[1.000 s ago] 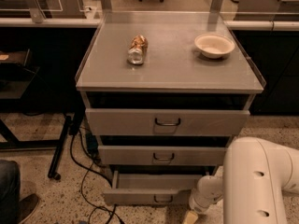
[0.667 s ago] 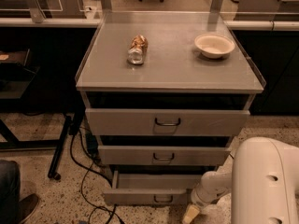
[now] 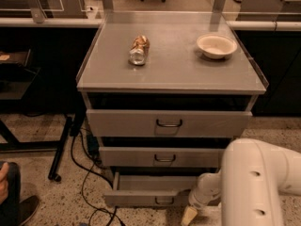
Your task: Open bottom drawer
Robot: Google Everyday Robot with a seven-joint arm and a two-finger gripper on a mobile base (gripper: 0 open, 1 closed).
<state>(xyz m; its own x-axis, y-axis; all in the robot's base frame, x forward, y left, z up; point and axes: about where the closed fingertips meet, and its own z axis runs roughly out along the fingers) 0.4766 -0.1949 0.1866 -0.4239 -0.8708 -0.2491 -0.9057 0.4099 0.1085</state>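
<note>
The bottom drawer [image 3: 153,197] is the slimmest of three grey fronts and has a small dark wire handle [image 3: 164,200]. It stands pulled out a little, and a strip of its grey tray [image 3: 155,182] shows inside. My gripper [image 3: 189,215] hangs low at the bottom edge of the view, in front of the drawer's right part and off the handle. My white arm [image 3: 256,182] fills the lower right and hides the drawer's right end.
The mid drawer [image 3: 162,157] and top drawer [image 3: 167,123] sit nearly closed above. On the cabinet top [image 3: 169,72] lie a crushed can [image 3: 138,50] and a white bowl [image 3: 216,45]. Black cables [image 3: 89,173] and a stand leg [image 3: 61,149] lie at left. A person's knee [image 3: 7,192] shows bottom left.
My arm has shifted slightly and the gripper has dropped a little lower in front of the drawer's right part. The bottom drawer stays pulled out by about the same amount.
</note>
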